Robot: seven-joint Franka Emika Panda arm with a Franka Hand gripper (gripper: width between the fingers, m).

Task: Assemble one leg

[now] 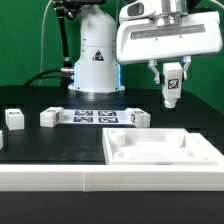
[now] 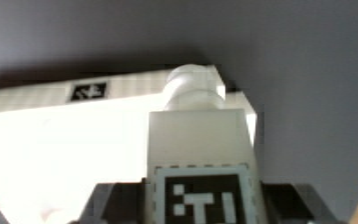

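My gripper [image 1: 171, 82] is shut on the leg [image 1: 172, 88], a small white post with a black-and-white tag on its face, and holds it in the air above the table at the exterior view's right. In the wrist view the leg [image 2: 202, 140] runs out from between my dark fingers [image 2: 114, 200], its rounded far end over a corner of the large flat white panel [image 2: 69, 140]. That panel [image 1: 160, 152] lies at the front right of the table, below and in front of the held leg.
The marker board [image 1: 97, 117] lies flat mid-table. Three more white legs lie on the table: one [image 1: 13, 118] at the exterior view's left, one [image 1: 50, 117] beside the board, one [image 1: 138, 118] right of it. The robot base [image 1: 95, 60] stands behind.
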